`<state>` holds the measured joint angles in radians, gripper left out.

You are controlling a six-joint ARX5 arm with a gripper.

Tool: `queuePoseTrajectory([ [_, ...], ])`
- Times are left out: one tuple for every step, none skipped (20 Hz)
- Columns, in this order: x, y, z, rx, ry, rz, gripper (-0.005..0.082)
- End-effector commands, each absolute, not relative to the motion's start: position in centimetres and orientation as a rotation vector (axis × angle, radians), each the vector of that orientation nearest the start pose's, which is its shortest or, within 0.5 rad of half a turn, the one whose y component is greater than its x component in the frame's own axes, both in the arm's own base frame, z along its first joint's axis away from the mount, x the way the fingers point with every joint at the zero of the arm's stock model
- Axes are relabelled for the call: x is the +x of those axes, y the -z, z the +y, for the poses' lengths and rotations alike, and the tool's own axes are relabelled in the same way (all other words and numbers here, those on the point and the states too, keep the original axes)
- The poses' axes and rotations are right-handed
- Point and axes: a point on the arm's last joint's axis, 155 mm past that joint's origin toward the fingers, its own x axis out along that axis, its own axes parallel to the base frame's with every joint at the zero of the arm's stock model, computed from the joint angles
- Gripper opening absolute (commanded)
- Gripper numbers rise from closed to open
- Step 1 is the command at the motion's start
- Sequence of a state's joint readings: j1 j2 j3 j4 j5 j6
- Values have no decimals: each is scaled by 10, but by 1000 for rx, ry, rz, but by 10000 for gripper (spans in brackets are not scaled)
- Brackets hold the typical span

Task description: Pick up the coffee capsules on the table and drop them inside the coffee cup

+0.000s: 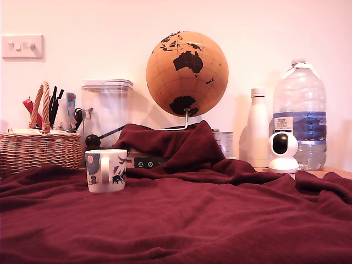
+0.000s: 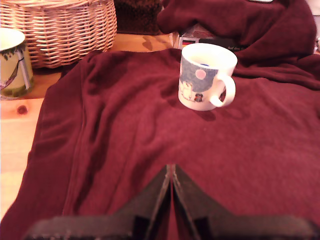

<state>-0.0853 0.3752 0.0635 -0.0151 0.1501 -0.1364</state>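
nearest, in the wrist view, the gripper (image 2: 171,172) hangs low over the table (image 2: 125,150), its two dark fingers pressed together at the tips with nothing between them, clenched on air. the wrinkled dark-red fleece spreads out beneath it, and a strip of bare light wood shows along one side of the cloth.

further on stands the coffee cup (image 2: 205,75), upright on the fleece, well apart from the gripper, its white loop handle turned sideways and the pinkish dot facing the camera. just inside its rim a small fleck of bright blue shows, likely one of the coffee capsules (image 2: 205,64); the black one cannot be seen in either view, and no capsule lies on the cloth.

beyond the cup are a wicker basket (image 2: 65,30) and a second mug (image 2: 14,62) on the bare wood.

in the exterior view the coffee cup (image 1: 106,170) sits toward the exterior view's left, handle facing the camera, with the wicker basket (image 1: 41,151) behind it. farther back stand a clear lidded canister (image 1: 108,113), a cork globe (image 1: 187,73), a white bottle (image 1: 258,129), a small white camera (image 1: 283,152) and a large water bottle (image 1: 300,113). the arm itself does not show there.
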Motion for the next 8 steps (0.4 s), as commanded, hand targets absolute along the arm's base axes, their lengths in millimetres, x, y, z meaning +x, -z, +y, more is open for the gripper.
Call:
queuePoseTrajectory([
  [256,-100,-49,-151,208,336,-24],
  [254,-102,-49,-150,209,326,-24],
  [253,-104,-49,-150,208,318,-24],
  [251,-105,-48,-149,206,312,-24],
  [250,-106,-47,-148,201,306,-24],
  [248,-108,-46,-148,200,300,-24],
  [247,-108,-46,-147,200,296,-24],
  [245,-110,-46,-148,201,290,-24],
])
